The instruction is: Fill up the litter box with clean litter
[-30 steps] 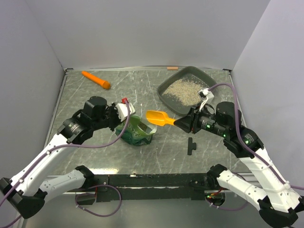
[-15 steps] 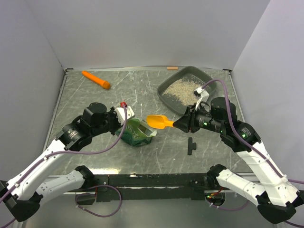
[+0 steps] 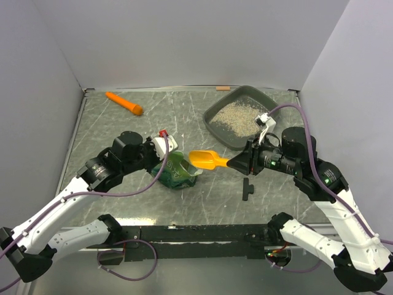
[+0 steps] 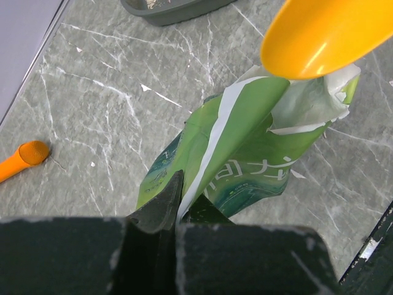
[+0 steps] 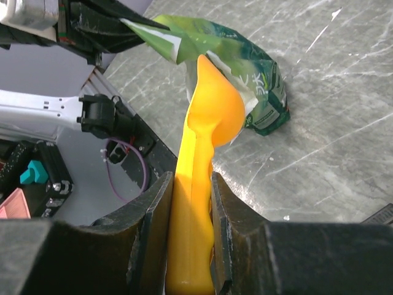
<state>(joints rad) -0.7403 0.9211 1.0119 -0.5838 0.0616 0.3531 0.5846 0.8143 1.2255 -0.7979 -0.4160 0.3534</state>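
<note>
The left gripper [image 4: 177, 187] pinches the limp bag [image 4: 245, 141] by its rim, mid-frame. The right gripper [image 5: 191, 179] clamps the scoop [image 5: 209, 117] by its handle. The loose litter [image 3: 236, 117] would likely spill easily.

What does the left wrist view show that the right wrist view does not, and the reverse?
Left wrist only: the dark grey plastic litter box and an orange carrot-shaped object. Right wrist only: the right gripper clamping the orange plastic scoop by its handle. Both: the green glossy plastic bag pinched by the left gripper, and the scoop bowl.
</note>
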